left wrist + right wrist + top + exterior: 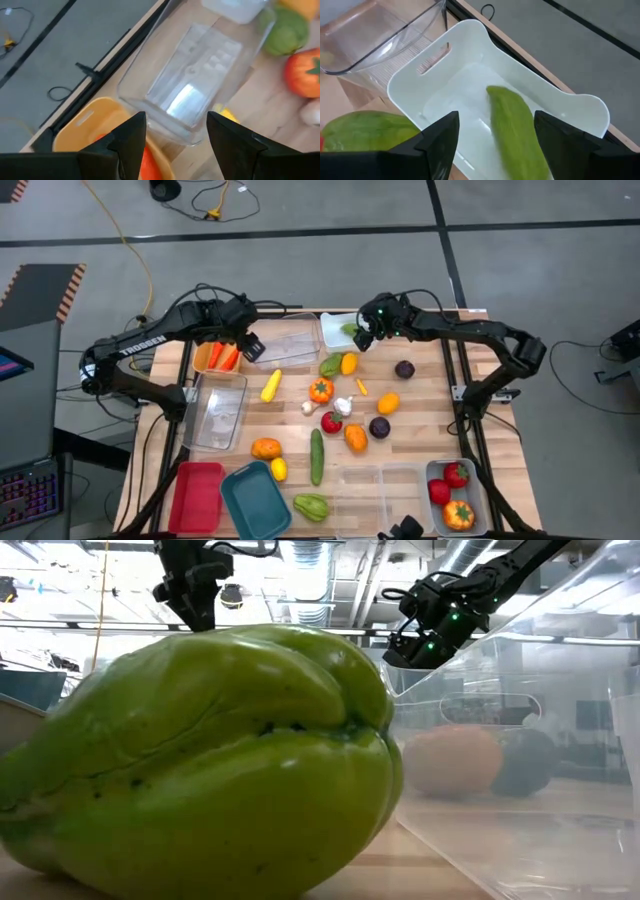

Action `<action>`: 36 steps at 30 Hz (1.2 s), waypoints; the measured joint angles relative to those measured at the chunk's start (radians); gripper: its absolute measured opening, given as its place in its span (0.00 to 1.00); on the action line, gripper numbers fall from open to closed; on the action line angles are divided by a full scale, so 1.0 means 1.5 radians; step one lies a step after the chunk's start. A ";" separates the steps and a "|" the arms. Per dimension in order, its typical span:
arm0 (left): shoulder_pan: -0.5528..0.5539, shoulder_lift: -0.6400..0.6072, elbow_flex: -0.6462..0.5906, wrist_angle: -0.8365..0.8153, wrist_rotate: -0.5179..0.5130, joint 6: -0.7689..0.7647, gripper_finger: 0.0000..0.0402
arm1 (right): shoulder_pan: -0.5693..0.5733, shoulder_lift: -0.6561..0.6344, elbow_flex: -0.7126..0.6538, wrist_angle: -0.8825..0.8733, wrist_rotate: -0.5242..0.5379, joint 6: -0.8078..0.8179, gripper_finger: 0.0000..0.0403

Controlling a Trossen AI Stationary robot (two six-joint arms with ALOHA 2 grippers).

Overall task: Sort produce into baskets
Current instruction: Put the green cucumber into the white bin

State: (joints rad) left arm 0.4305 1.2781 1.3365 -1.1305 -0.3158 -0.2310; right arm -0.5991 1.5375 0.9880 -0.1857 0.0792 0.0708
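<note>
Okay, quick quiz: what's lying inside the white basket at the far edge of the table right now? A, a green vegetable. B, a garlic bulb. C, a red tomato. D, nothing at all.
A: the right wrist view shows a long green vegetable lying in the white basket, with the open right gripper hovering just above it.
</note>
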 joint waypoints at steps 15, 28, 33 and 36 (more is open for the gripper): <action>-0.083 0.000 0.000 0.108 0.244 -0.071 0.49 | 0.037 -0.080 0.049 -0.060 0.000 -0.038 0.71; -0.209 0.000 0.000 0.107 0.237 -0.185 0.49 | 0.159 -0.128 0.049 -0.171 -0.001 -0.008 0.71; -0.255 0.000 0.000 0.108 0.237 -0.199 0.50 | 0.224 -0.128 0.049 -0.211 -0.001 0.029 0.71; -0.275 0.000 0.000 0.108 0.233 -0.236 0.50 | 0.269 -0.128 0.049 -0.212 0.000 0.061 0.71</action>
State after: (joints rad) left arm 0.0173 1.2781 1.3365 -0.9688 0.0339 -0.5848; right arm -0.1962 1.3457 1.0611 -0.5043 0.0787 0.1628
